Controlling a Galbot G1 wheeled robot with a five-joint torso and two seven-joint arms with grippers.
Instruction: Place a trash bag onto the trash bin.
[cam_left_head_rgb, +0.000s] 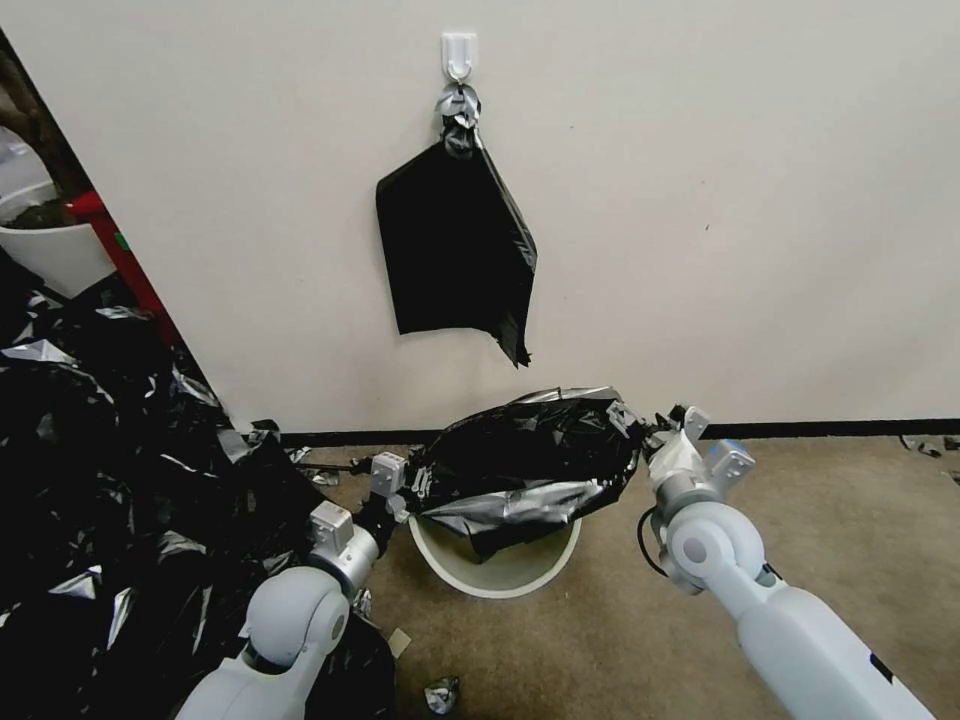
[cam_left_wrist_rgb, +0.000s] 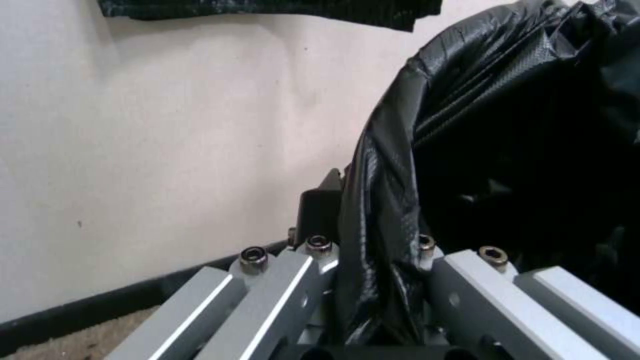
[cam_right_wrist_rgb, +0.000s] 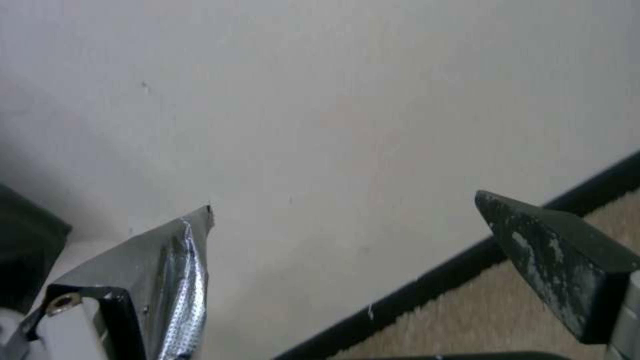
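The bag (cam_left_head_rgb: 525, 460) lies bunched over the bin (cam_left_head_rgb: 495, 570) by the wall, the left gripper (cam_left_head_rgb: 408, 487) with jaws clamped on its edge, the right gripper (cam_left_head_rgb: 668, 425) beside it, jaws wide and empty.

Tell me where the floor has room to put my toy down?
The bare carpet by the right hand is free, bordered by the wall's black baseboard. The side by the left hand is crowded with black plastic scraps.
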